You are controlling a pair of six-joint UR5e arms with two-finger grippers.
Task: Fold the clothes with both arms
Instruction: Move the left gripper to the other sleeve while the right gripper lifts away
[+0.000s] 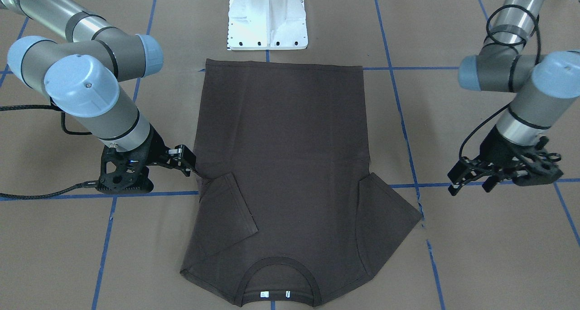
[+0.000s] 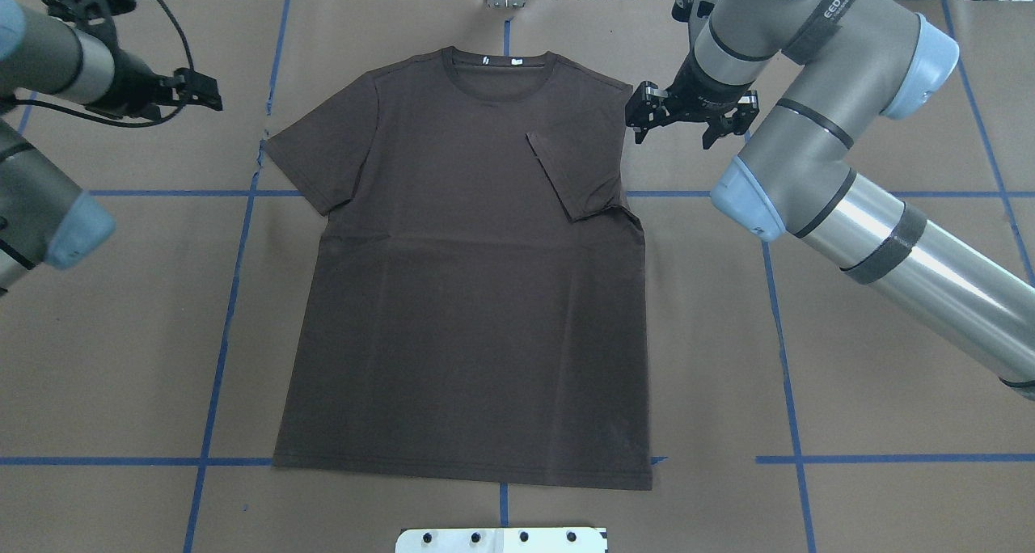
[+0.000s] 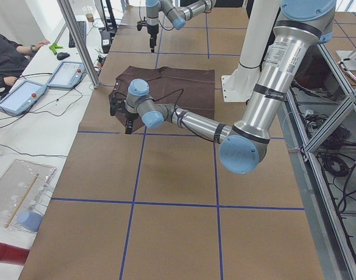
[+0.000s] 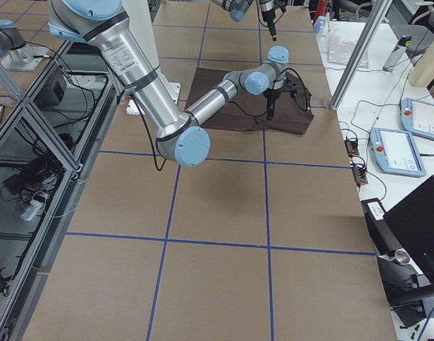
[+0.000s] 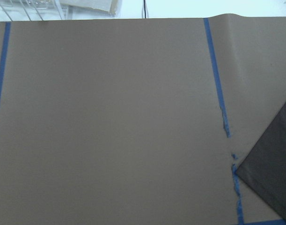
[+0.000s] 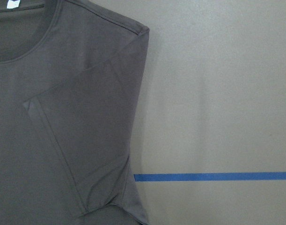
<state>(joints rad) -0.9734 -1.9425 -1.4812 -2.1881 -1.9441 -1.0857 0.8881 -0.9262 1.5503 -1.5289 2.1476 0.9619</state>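
The clothes, a dark brown T-shirt (image 2: 461, 294) (image 1: 281, 156), lie flat on the brown table with the collar (image 2: 501, 72) at the far edge. One sleeve (image 2: 578, 173) (image 6: 63, 140) is folded in over the chest; the other sleeve (image 2: 307, 165) (image 1: 389, 210) lies spread out, and its tip (image 5: 274, 168) shows in the left wrist view. My right gripper (image 2: 675, 137) (image 1: 192, 165) hovers open just beside the shoulder with the folded sleeve, holding nothing. On the other side, my left gripper (image 1: 469, 188) (image 2: 212, 92) hangs open and apart from the spread sleeve.
The white pedestal base (image 1: 267, 17) (image 2: 501, 539) stands at the shirt's hem side. Blue tape lines (image 2: 234, 278) cross the table. A side bench with tablets (image 3: 23, 96) (image 4: 398, 149) and a seated person's arm (image 3: 9, 55) runs beyond the collar edge.
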